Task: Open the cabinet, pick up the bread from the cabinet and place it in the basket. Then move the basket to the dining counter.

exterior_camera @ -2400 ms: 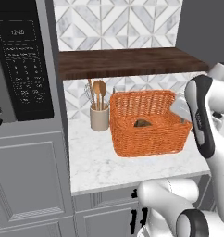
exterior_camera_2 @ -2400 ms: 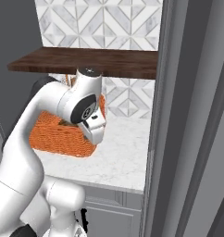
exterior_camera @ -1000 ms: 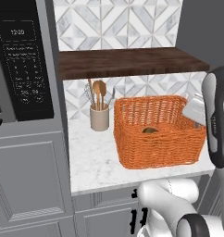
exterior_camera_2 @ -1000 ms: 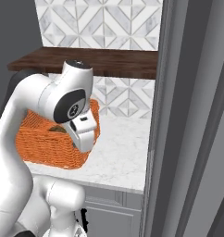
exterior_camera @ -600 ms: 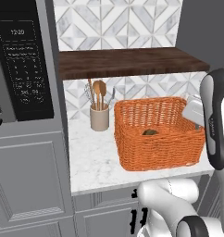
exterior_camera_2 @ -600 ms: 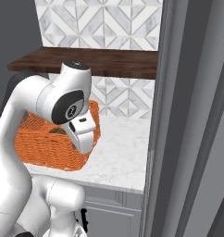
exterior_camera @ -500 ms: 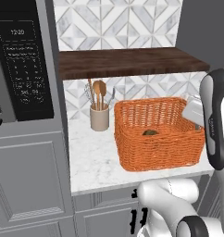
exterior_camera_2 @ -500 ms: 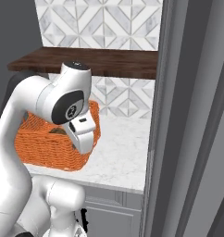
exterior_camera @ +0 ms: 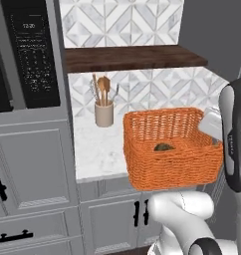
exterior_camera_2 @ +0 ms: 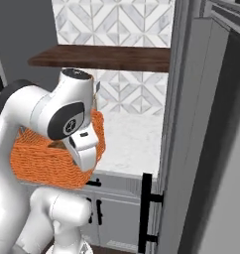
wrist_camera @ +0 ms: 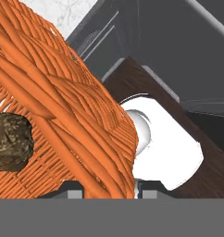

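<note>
Two rear flanks, shared basket [exterior_camera: 172, 149]

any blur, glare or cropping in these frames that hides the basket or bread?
Left base view: sharp, flat light, no glare; basket and bread clear. Right base view: the arm hides much of the basket. Hand view: basket wall looms close, bread cut off at the left edge.

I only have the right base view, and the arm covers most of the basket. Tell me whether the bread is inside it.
Observer: Yes. The bread lies on the floor of the basket, seen from the left base view.
Operator: Report the grip.
Observer: In the hand view the gripper is shut on the basket's wall, one finger on each side.
Operator: Name what stands beside the basket.
Observer: A beige utensil holder stands on the worktop behind the basket, to its left.
</note>
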